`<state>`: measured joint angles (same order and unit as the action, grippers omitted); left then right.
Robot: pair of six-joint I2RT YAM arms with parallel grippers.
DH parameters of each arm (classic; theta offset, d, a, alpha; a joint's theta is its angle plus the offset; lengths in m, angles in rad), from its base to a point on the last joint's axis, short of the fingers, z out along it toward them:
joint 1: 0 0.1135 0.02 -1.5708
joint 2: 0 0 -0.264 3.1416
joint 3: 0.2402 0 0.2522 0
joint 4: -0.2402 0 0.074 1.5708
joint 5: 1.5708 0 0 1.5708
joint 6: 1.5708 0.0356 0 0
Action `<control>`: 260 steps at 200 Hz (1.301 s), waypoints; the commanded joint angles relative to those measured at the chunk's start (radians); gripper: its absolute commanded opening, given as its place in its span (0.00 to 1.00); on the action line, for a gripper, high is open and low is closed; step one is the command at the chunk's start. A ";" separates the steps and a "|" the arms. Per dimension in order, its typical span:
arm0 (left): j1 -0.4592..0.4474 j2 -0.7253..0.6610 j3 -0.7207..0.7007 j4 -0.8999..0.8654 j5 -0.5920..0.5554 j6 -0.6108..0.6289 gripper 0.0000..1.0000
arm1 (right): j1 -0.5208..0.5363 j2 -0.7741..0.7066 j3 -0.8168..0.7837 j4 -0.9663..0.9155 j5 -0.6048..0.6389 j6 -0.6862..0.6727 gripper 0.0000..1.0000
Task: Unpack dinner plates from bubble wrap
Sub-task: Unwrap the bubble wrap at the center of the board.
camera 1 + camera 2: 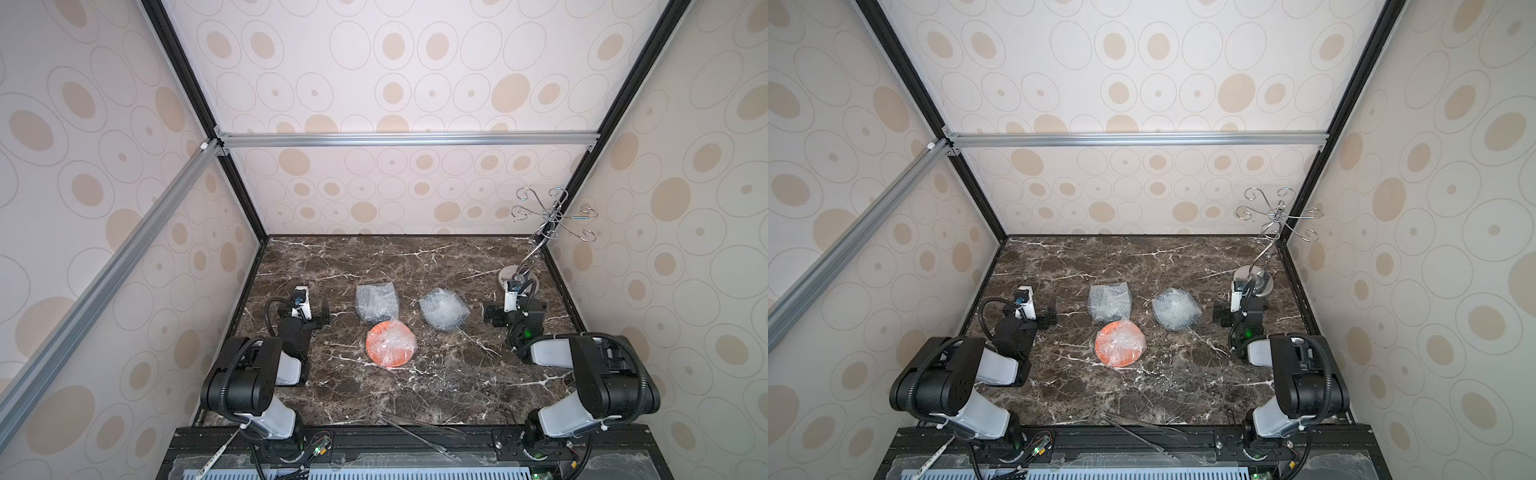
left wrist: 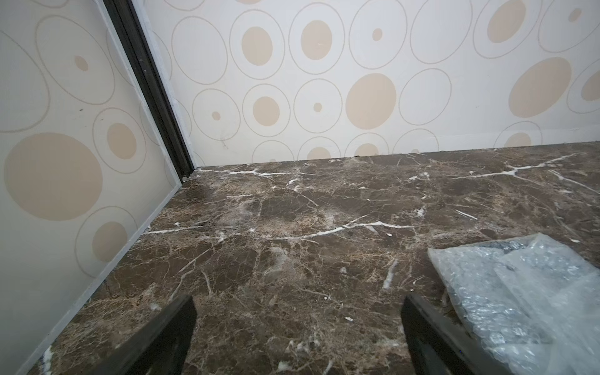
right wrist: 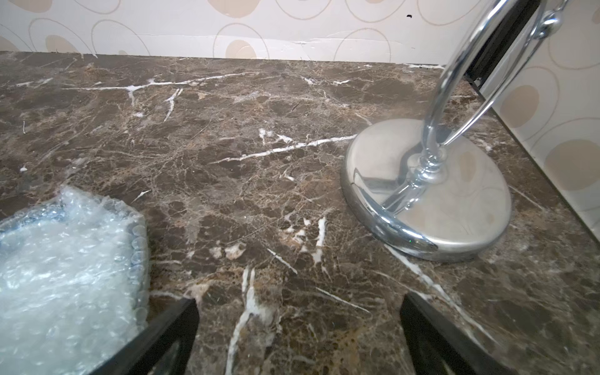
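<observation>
Three parcels of bubble wrap [image 1: 1109, 305] mid-table, none opened. Left gripper [image 1: 324, 312] spread wide and empty, low over the marble table [image 1: 415, 395], pointing forward. Right gripper [image 1: 487, 313] likewise: jaws wide, nothing between them.

Nearest the left: dark bundle [image 1: 376, 306], just inboard of the fingertips, not touched. Nearest the right: pale bundle [image 1: 444, 309], also just inboard and apart from the gripper. Orange plate [image 1: 390, 344] nearer the robot than both, touching the dark bundle at its far rim, a little closer to the left arm. Shows orange plainly through the film. Hard to read the other two plates under the folds, though probably black inside the dark one.

No marked long axis anywhere: roundish parcels, the dark one squarer, with loose flaps on its far side.

Probably calls for a short sideways reach from either arm, one pinning, one pulling a flap. Bare marble behind and in front for spreading sheets. Tighter on the right: wire stand [image 1: 540, 232] and its silver base [image 3: 425, 188] just beyond the right gripper, toward the far right corner.
</observation>
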<state>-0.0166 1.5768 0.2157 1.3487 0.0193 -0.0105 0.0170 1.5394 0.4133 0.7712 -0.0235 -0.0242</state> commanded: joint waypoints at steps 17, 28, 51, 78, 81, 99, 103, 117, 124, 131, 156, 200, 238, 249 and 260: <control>0.009 0.003 0.010 0.006 -0.005 0.006 1.00 | 0.005 0.000 0.016 0.008 0.000 -0.003 1.00; 0.009 0.003 0.010 0.006 -0.005 0.006 1.00 | 0.005 -0.001 0.016 0.010 0.000 -0.003 1.00; 0.009 0.004 0.011 0.006 -0.005 0.006 1.00 | 0.005 0.001 0.016 0.010 0.000 -0.003 1.00; 0.009 0.005 0.012 0.004 -0.005 0.006 1.00 | 0.005 0.002 0.018 0.008 0.000 -0.002 1.00; 0.010 0.005 0.011 0.004 -0.005 0.006 1.00 | 0.005 0.002 0.018 0.009 0.000 -0.002 1.00; 0.009 0.005 0.012 0.004 -0.005 0.006 1.00 | 0.005 0.002 0.018 0.010 0.000 -0.001 1.00; 0.009 0.004 0.011 0.004 -0.005 0.006 1.00 | 0.005 0.002 0.018 0.010 0.000 -0.002 1.00; 0.009 0.005 0.011 0.004 -0.005 0.006 1.00 | 0.004 0.003 0.019 0.008 0.000 -0.002 1.00; 0.010 0.004 0.011 0.004 -0.005 0.007 1.00 | 0.004 0.004 0.018 0.008 0.002 -0.002 1.00; 0.009 0.003 0.012 0.004 -0.005 0.006 1.00 | 0.005 0.004 0.019 0.008 0.002 -0.001 1.00; 0.009 0.003 0.011 0.005 -0.005 0.006 1.00 | 0.006 0.002 0.019 0.008 0.002 -0.002 1.00; 0.009 0.003 0.011 0.004 -0.005 0.006 1.00 | 0.005 0.001 0.018 0.008 0.000 -0.003 1.00; 0.011 0.005 0.016 -0.002 -0.027 -0.003 1.00 | 0.005 0.000 0.016 0.011 0.000 -0.002 1.00; 0.010 0.005 0.016 -0.002 -0.027 -0.003 1.00 | 0.005 0.000 0.015 0.011 0.000 -0.003 1.00; 0.010 0.005 0.016 -0.002 -0.027 -0.003 1.00 | 0.004 0.000 0.016 0.010 0.000 -0.002 1.00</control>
<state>-0.0166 1.5768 0.2157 1.3483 0.0055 -0.0109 0.0170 1.5394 0.4156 0.7712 -0.0235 -0.0242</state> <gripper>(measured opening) 0.996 0.998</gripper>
